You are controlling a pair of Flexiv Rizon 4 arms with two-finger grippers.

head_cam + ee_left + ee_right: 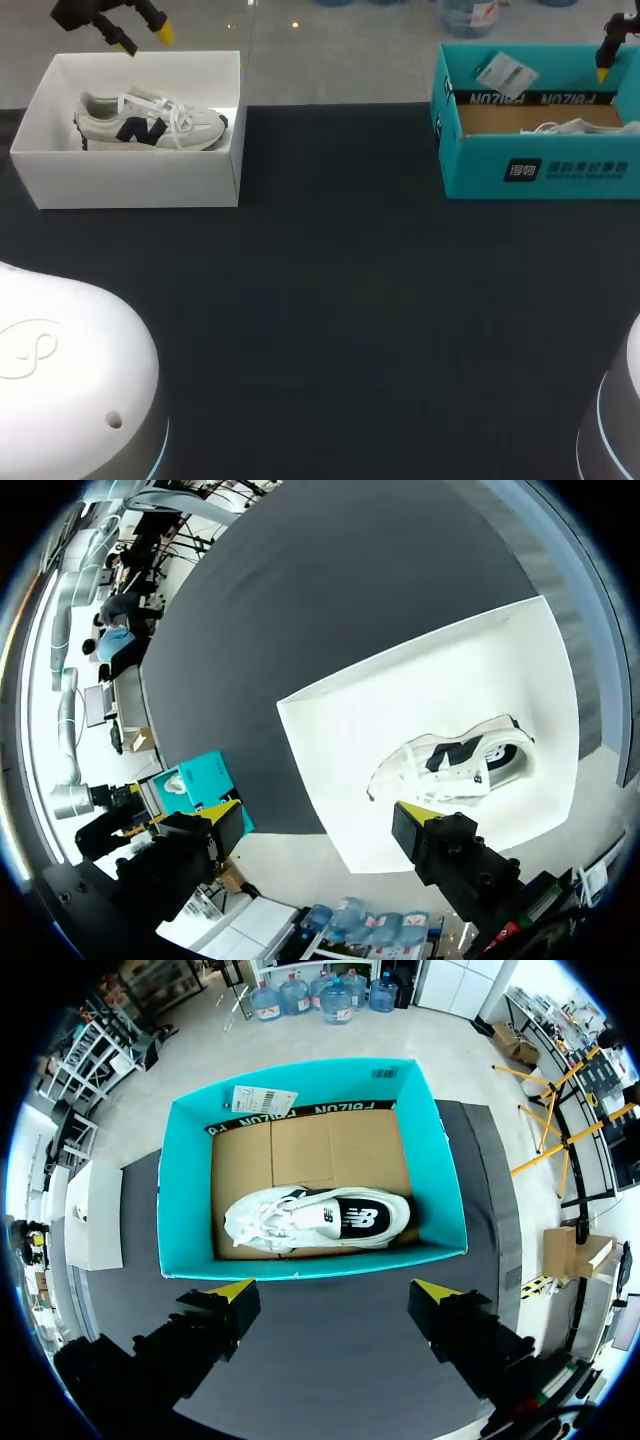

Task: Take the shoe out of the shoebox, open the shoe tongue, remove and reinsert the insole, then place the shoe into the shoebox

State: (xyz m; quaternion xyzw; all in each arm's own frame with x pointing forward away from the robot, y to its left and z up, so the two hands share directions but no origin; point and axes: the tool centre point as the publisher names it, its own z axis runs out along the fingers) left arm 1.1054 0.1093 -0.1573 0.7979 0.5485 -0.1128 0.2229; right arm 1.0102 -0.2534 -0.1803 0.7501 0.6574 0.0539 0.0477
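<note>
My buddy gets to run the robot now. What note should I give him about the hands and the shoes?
Left gripper: open, empty, hovering above the white shoebox.
Right gripper: open, empty, above the teal shoebox.
Left sneaker lies inside the white shoebox; right sneaker lies inside the teal shoebox.
Done: nothing looks started.
Left: lift a shoe out, open the tongue, pull and refit the insole, put it back.

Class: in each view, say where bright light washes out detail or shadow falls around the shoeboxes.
Head view: white shoebox brightest on one inner wall. Left wrist view: its interior washes out, walls and floor merging around the shoe. Right wrist view: teal shoebox evenly lit, other shoe plainly visible.
</note>
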